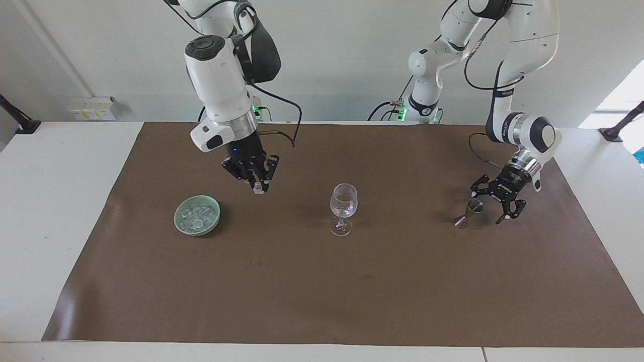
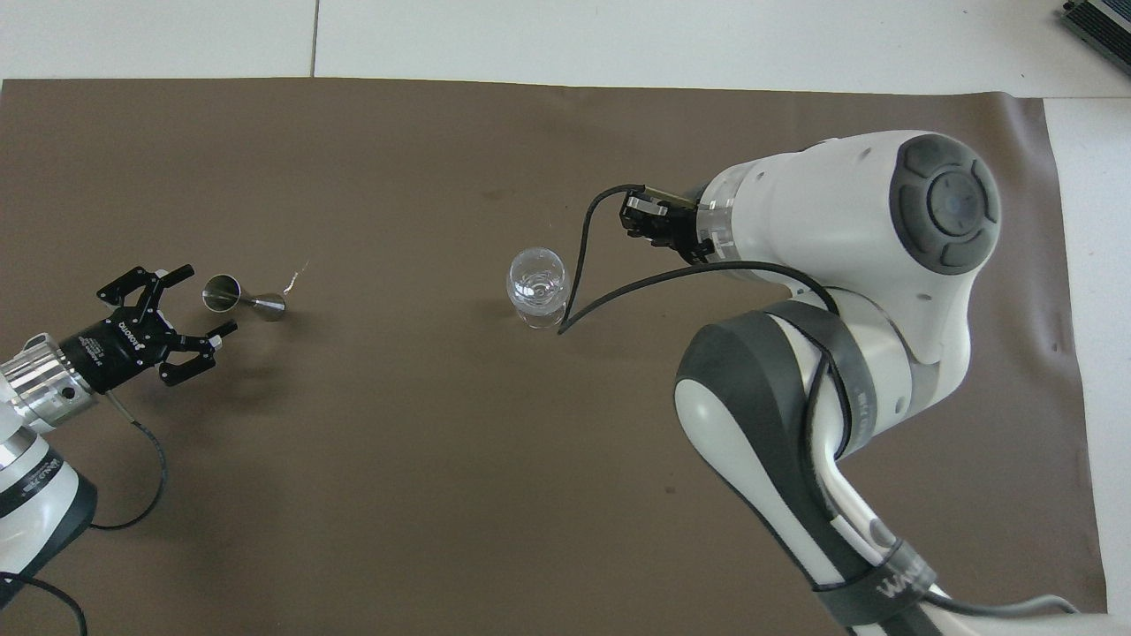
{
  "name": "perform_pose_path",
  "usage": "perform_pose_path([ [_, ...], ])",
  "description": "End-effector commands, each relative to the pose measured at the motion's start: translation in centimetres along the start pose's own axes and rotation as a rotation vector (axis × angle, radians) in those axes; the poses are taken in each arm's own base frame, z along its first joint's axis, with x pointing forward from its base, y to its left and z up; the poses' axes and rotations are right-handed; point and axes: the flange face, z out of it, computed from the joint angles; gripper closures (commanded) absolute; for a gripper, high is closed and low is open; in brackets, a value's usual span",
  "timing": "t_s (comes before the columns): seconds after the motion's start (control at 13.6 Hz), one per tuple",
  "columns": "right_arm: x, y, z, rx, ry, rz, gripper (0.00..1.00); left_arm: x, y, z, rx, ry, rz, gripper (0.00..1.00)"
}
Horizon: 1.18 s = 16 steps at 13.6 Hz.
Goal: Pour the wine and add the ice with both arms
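**Item: ice cube** (image 1: 258,190). One clear piece, pinched between the closed fingertips of the right tool (image 1: 257,187). It hangs in the air over the brown mat (image 1: 322,291), between the green bowl (image 1: 176,217) and the wine glass (image 1: 343,201). In the facing view, with the glass as dial centre, the cube is at about ten o'clock.

**Remaining ice** (image 1: 197,215). A heap of cubes in the bowl, at about nine o'clock from the glass.

**Wine glass.** It stands upright near the middle of the mat. We cannot tell what is in its bowl.

**Steel jigger** (image 1: 470,211). It stands upright on the mat, at three o'clock from the glass.

**Left tool** (image 1: 495,205). Its fingers are spread, and it is low just beside the jigger without gripping it.

**Step in hand.** We judge this to be the carry of one cube from the bowl toward the glass, with the pour apparently finished.

**Next move calls for:**
- bringing the right tool squarely above the glass's rim;
- lowering it enough that the cube drops inside and does not glance off the rim;
- spreading the fingers only then.

The glass is tall and narrow-footed, so we reckon a knock from the tool could tip it.
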Motion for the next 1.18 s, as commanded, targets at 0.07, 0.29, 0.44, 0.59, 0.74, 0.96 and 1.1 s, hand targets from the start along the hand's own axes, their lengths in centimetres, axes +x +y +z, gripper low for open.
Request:
perform_pose_path([
  [0.07, -2.5, -3.6, 1.3, 0.077, -0.002, 0.141, 1.00, -2.2, -1.1, -0.8, 0.011, 0.105, 0.113, 0.00],
  [0.29, -5.4, -6.4, 3.6, 0.113, -0.004, 0.202, 1.00, -2.3, -1.0, -1.3, 0.075, 0.182, 0.225, 0.00],
  [0.44, -5.2, -6.2, 3.9, 0.110, -0.004, 0.201, 1.00, -2.3, -1.1, -1.4, 0.129, 0.221, 0.318, 0.00],
  [0.59, -5.4, -6.1, 4.6, 0.102, -0.012, 0.202, 1.00, -2.3, -0.9, -1.6, 0.201, 0.274, 0.425, 0.00],
  [0.74, -5.5, -5.5, 5.4, 0.087, -0.019, 0.199, 1.00, -3.1, -0.2, -1.9, 0.255, 0.324, 0.517, 0.00],
  [0.96, -6.0, -5.2, 6.2, 0.075, -0.028, 0.197, 0.99, -5.0, 1.4, -2.2, 0.363, 0.422, 0.694, 0.00],
  [1.1, -6.0, -5.2, 6.2, 0.075, -0.028, 0.195, 0.92, -6.4, 2.2, -2.1, 0.430, 0.481, 0.806, 0.00],
])
